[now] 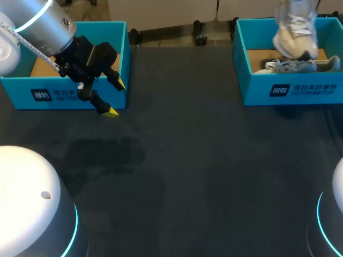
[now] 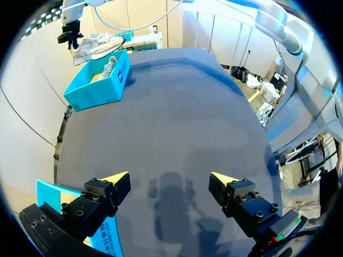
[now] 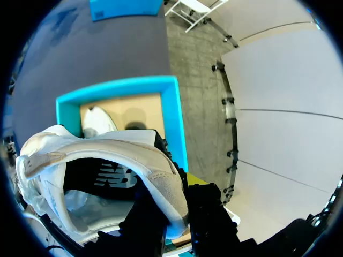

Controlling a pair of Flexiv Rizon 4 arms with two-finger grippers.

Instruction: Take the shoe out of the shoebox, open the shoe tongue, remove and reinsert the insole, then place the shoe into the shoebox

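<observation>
A pale sneaker point(image 1: 293, 33) hangs above the right blue shoebox point(image 1: 289, 90), where a second pale shoe point(image 1: 303, 65) lies inside. In the right wrist view my right gripper point(image 3: 179, 208) is shut on the collar of the lifted sneaker point(image 3: 107, 160), with the shoebox point(image 3: 174, 107) and the other shoe point(image 3: 99, 120) beneath it. My left gripper point(image 1: 115, 97) stands open at the front right corner of the left blue shoebox point(image 1: 80, 96), with nothing between its fingers. Its wrist view shows the left gripper point(image 2: 169, 179) over bare table, and the lifted sneaker point(image 2: 99, 45) far ahead.
The left shoebox shows only its brown cardboard floor point(image 1: 40, 67). Dark table point(image 1: 187, 160) stretches between the two boxes. The white upper links of my arms point(image 1: 27, 203) show at the near corners.
</observation>
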